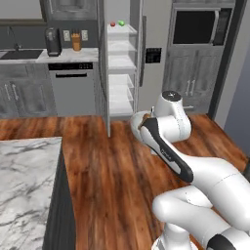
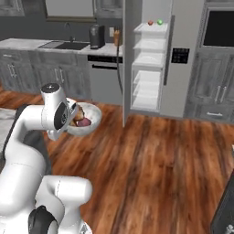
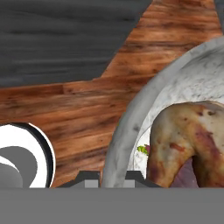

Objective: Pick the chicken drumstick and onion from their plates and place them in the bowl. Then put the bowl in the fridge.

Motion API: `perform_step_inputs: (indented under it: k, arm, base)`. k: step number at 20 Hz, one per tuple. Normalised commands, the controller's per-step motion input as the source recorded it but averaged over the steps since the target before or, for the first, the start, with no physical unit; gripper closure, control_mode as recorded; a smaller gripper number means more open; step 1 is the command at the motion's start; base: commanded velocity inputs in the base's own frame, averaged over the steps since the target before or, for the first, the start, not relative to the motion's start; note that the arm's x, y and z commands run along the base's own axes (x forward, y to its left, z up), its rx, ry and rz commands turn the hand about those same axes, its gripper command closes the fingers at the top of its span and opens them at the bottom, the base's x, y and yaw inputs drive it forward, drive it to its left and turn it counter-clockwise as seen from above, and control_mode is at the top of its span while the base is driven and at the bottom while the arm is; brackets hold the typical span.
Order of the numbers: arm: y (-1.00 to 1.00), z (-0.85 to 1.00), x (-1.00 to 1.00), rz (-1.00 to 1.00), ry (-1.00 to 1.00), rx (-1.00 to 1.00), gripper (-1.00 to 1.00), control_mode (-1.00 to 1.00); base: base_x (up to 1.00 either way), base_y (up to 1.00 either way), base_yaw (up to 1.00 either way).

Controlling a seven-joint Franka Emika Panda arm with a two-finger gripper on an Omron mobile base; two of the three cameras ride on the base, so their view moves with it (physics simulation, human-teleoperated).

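The speckled whitish-grey bowl hangs above the wooden floor, with my gripper shut on its rim. Inside it lies the golden-brown chicken drumstick, and the reddish-purple onion rests beside it, partly hidden under the meat. From the left base view the bowl peeks out behind my forearm. Ahead, the tall grey fridge stands with its door swung open and its white shelves showing. The plates are out of view.
A red fruit and a green fruit sit on the fridge's top shelf. A marble island counter is at my near left. A dishwasher stands left of the fridge and a wall oven right of it.
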Motion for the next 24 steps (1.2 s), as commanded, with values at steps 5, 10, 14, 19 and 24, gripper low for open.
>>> perform_step_inputs:
  k: [5, 10, 14, 19, 24]
  arm:
    - [0.00, 0.00, 0.00, 0.00, 0.00, 0.00, 1.00, 1.00]
    - [0.00, 0.00, 0.00, 0.00, 0.00, 0.00, 1.00, 1.00]
    - [0.00, 0.00, 0.00, 0.00, 0.00, 0.00, 1.00, 1.00]
    - [0.00, 0.00, 0.00, 0.00, 0.00, 0.00, 1.00, 1.00]
    - [0.00, 0.00, 0.00, 0.00, 0.00, 0.00, 1.00, 1.00]
  base:
    - [0.69, -0.43, 0.00]
    - [0.71, -0.44, 0.00]
    - [0.72, -0.45, 0.00]
    - [0.73, -0.45, 0.00]
    - [0.73, -0.45, 0.00]
